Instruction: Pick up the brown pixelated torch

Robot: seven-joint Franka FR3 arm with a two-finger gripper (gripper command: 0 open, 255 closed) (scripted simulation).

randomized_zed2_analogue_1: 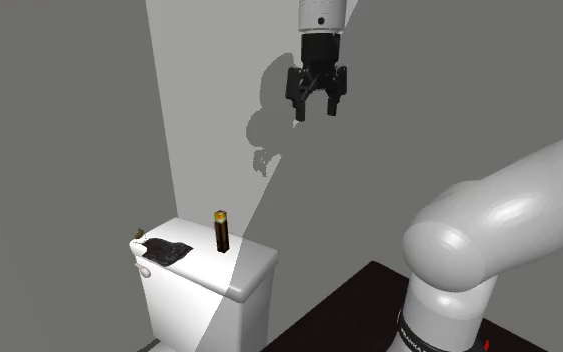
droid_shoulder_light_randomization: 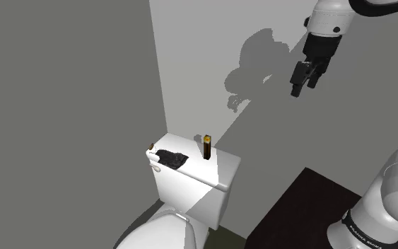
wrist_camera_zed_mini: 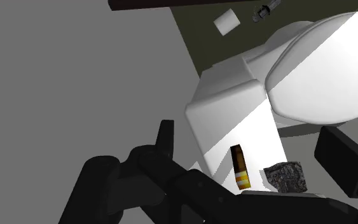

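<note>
Second exterior view: end effector [randomized_zed2_analogue_1: 316,110] spread wide, empty.

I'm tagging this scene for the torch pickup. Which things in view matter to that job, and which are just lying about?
For the job:
- brown torch with a yellow top, upright on the toilet tank
- gripper, jaws open, high up and well clear of it

Lying about:
- dark crumpled lump beside the torch on the tank
- white roll on the floor
</note>
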